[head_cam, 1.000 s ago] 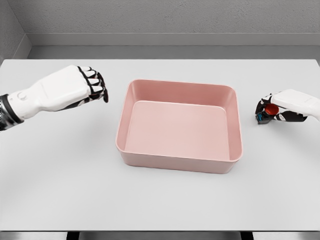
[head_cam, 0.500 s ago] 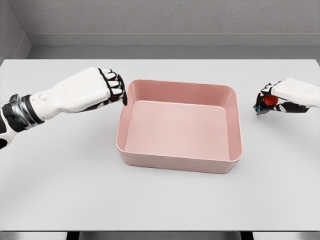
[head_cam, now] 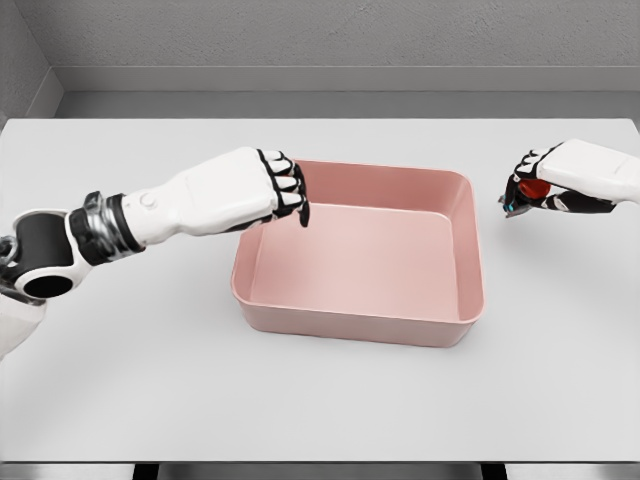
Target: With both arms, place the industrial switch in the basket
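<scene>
Head view: right hand (head_cam: 535, 186) around industrial switch (head_cam: 529, 189), right of basket (head_cam: 462, 262).

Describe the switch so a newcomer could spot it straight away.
Start at the pink basket in the middle of the white table, then look right, past its far right corner. There the right hand holds the switch above the table: a small dark block with a round red button, the only red thing in view.

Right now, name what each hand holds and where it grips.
Right hand grips the industrial switch, fingers around its body beside the red button. Left hand holds nothing.
</scene>
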`<state>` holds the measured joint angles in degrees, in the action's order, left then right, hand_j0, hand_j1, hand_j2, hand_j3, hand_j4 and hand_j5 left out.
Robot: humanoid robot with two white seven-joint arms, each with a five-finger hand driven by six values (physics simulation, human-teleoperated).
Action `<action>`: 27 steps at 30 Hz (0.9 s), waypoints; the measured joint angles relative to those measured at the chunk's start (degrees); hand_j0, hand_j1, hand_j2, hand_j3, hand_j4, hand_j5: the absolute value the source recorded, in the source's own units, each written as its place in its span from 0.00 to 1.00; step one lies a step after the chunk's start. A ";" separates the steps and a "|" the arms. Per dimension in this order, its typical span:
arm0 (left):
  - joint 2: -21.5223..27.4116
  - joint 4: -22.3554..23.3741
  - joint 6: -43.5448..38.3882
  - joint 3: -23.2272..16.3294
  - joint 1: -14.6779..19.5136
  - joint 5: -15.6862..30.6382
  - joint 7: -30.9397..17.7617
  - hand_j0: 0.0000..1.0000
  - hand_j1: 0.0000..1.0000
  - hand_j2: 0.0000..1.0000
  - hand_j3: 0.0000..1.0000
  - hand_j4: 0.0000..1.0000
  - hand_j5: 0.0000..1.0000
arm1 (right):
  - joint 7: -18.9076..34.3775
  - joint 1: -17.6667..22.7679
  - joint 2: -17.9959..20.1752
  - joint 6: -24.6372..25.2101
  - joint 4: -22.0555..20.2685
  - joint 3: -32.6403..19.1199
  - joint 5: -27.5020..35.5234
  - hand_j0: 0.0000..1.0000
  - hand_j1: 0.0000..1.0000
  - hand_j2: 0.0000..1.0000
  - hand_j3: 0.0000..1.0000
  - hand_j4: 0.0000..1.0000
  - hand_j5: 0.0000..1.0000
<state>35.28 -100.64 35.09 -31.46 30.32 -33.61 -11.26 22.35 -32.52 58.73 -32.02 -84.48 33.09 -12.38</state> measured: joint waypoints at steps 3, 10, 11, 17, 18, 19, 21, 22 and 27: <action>-1.88 0.74 0.01 -1.77 0.09 -1.00 -0.51 0.40 0.40 0.40 0.40 0.40 0.40 | 0.01 -0.09 1.16 0.00 -1.53 -0.03 0.58 0.45 0.45 0.45 0.45 0.45 0.45; -6.35 5.21 0.02 -4.97 2.37 -3.19 -1.77 0.40 0.40 0.40 0.40 0.40 0.40 | -0.04 -0.88 3.22 0.00 -5.06 -0.09 2.18 0.44 0.44 0.44 0.44 0.44 0.44; -6.77 5.94 0.02 -5.20 2.46 -3.40 -1.82 0.40 0.40 0.40 0.40 0.40 0.40 | -0.05 -0.88 3.59 -0.01 -5.58 -0.12 2.48 0.44 0.44 0.44 0.44 0.44 0.44; -9.17 10.54 0.02 -6.79 3.34 -4.15 -1.93 0.40 0.40 0.40 0.40 0.40 0.40 | -0.05 -1.93 4.98 -0.01 -7.91 -0.24 3.89 0.44 0.44 0.44 0.44 0.44 0.44; -9.47 11.07 0.01 -6.98 3.34 -4.22 -1.94 0.40 0.40 0.40 0.40 0.40 0.40 | -0.03 -2.02 5.21 -0.03 -8.21 -0.25 4.17 0.44 0.44 0.44 0.44 0.44 0.44; -9.71 11.56 0.01 -7.11 3.34 -4.26 -1.95 0.40 0.40 0.40 0.40 0.40 0.40 | -0.02 -2.11 5.38 -0.10 -8.53 -0.26 4.47 0.44 0.44 0.44 0.44 0.44 0.44; -10.16 12.38 0.01 -7.31 3.34 -4.29 -1.96 0.40 0.40 0.40 0.40 0.40 0.40 | -0.01 -2.11 5.62 -0.29 -8.98 -0.26 4.89 0.44 0.44 0.44 0.44 0.44 0.44; -10.31 12.72 0.01 -7.35 3.34 -4.31 -1.97 0.41 0.41 0.41 0.41 0.41 0.41 | -0.01 -2.37 5.70 -0.38 -9.17 -0.27 5.03 0.44 0.44 0.44 0.44 0.44 0.44; -10.65 13.36 0.00 -7.42 3.96 -4.21 -1.87 0.73 0.73 0.73 0.73 0.73 0.73 | 0.16 -3.08 5.78 -1.12 -10.12 -0.27 5.95 0.44 0.44 0.44 0.44 0.44 0.44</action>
<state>24.63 -87.28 35.08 -38.88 34.28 -37.82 -13.14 22.51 -35.60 64.51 -33.13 -94.60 32.82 -6.43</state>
